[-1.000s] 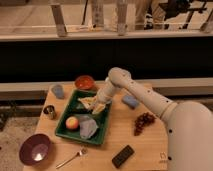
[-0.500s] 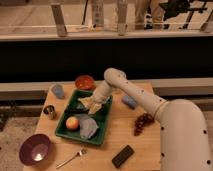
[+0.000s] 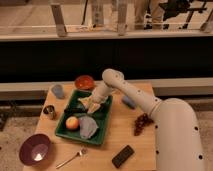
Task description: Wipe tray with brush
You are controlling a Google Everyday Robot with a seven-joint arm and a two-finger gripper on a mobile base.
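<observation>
The gripper [image 3: 91, 103], low in the far half of the tray [image 3: 103, 120], has its jaws pinching the brush [image 3: 75, 108], which points toward the left rim. Sweep flat and short, clear of the apple [image 3: 72, 122] and cloth [image 3: 88, 127].

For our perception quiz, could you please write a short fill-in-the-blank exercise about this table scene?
1. The gripper is over the far part of the tray, whose colour is dark ____.
2. The fork lies between the black block and the ____ bowl.
3. The round fruit and the grey cloth both lie ____ the tray.
Missing words: green; purple; inside.
</observation>
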